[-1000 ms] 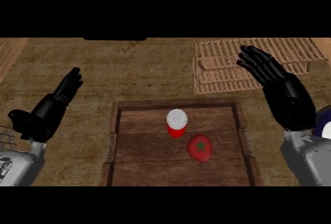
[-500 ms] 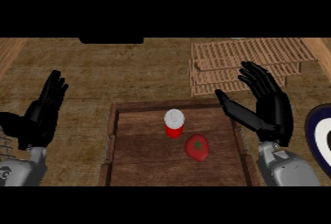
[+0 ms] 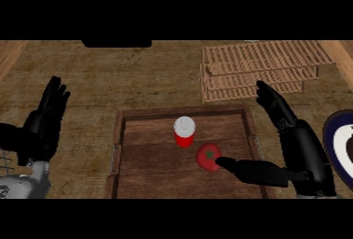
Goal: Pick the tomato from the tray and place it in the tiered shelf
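A red tomato [image 3: 208, 155] with a green stem lies in the wooden tray [image 3: 138, 140], right of its middle. My right hand [image 3: 296, 149] is open over the tray's right rim. Its thumb reaches left and its tip meets the tomato's right side, while the fingers point up towards the shelf. The slatted wooden tiered shelf [image 3: 258, 70] stands at the back right of the counter. My left hand [image 3: 45, 123] is open at the left edge, fingers up, resting apart from the tray.
A red can with a white top [image 3: 184, 131] stands in the tray just up and left of the tomato. A dark round plate [image 3: 342, 140] shows at the right edge. A black object [image 3: 117, 43] sits at the back.
My right hand has come down and turned inward, bringing its thumb against the tomato. The left hand has drifted slightly.
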